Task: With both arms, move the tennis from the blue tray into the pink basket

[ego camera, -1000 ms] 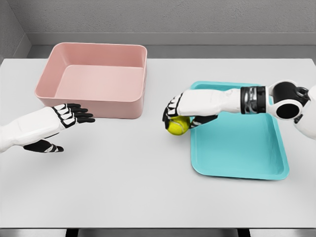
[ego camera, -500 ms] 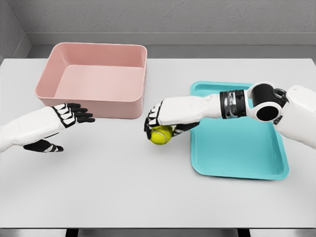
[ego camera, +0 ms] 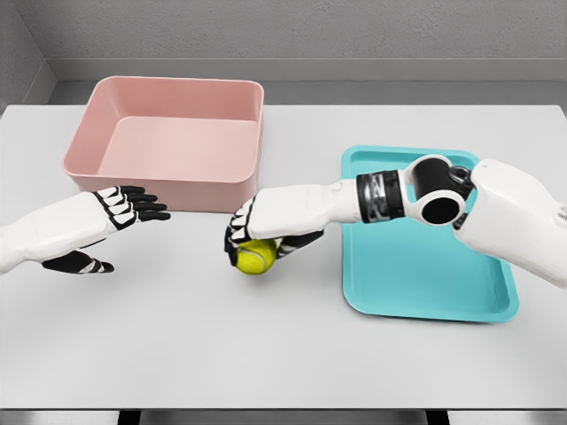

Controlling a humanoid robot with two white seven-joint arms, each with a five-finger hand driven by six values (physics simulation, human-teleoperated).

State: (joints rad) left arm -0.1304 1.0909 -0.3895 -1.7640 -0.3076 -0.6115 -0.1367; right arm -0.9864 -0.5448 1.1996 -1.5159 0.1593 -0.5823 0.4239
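Right hand [ego camera: 251,232] gripping ball [ego camera: 255,257] from above, over table [ego camera: 266,345] between tray [ego camera: 425,283] and basket [ego camera: 173,142], possibly touching it; left hand [ego camera: 115,217] hovering open beside basket

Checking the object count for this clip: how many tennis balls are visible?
1. The tennis ball is in the right hand, over the table between pink basket and blue tray. None seems hidden.
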